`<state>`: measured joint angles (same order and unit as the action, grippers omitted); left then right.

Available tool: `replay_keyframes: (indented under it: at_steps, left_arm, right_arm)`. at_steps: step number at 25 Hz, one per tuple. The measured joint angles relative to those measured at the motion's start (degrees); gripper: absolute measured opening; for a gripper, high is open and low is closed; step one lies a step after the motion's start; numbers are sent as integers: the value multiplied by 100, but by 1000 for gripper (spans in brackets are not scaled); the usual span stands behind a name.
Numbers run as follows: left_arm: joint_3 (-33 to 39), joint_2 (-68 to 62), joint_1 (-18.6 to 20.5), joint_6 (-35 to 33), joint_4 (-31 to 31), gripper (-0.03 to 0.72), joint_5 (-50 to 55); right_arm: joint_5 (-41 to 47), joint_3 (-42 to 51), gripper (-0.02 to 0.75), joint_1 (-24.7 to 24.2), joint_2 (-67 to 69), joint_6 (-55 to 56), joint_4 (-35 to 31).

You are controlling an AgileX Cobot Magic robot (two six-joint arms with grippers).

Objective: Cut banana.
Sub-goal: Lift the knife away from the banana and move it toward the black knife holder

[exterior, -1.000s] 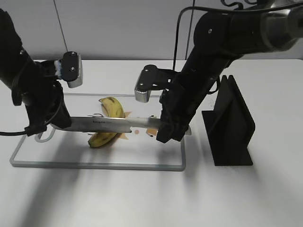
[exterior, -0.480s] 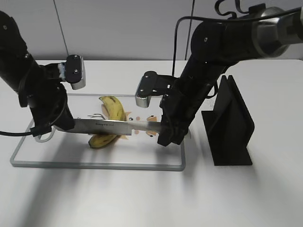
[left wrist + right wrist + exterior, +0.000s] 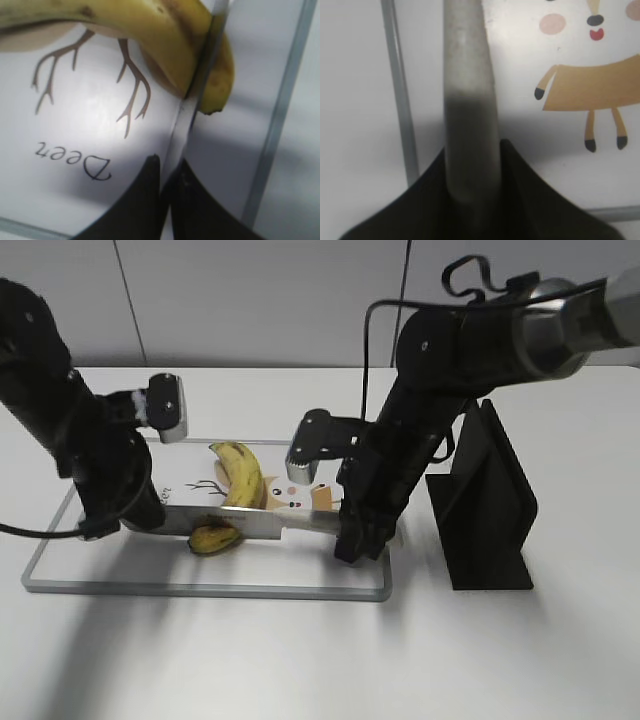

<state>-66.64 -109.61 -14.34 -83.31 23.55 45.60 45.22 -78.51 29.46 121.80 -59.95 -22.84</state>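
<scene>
A yellow banana lies on a white cutting board with a deer drawing. A long steel knife lies across the banana's near end, blade pressed into it. My left gripper is shut on the blade tip. My right gripper is shut on the knife handle. In the left wrist view the blade runs into the banana near its end, with my fingers pinching the blade edge.
A black knife stand stands right of the board. The board's metal rim runs beside the knife handle. White table all round.
The knife has gone down and towards the near edge, deeper into the banana's near end. Both arms have lowered with it.
</scene>
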Motion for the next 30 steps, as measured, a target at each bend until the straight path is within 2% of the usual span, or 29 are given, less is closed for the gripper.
replay_keyframes:
  at_steps: [15, 30]
  left_arm:
    - [48, -153, 0, -7, 66, 34, -156]
    - [108, 444, -16, 4, -73, 34, -127]
  right_arm:
    - [-117, 13, 183, 0, 131, 1, -27]
    - [-73, 28, 183, 10, -319, 12, 0]
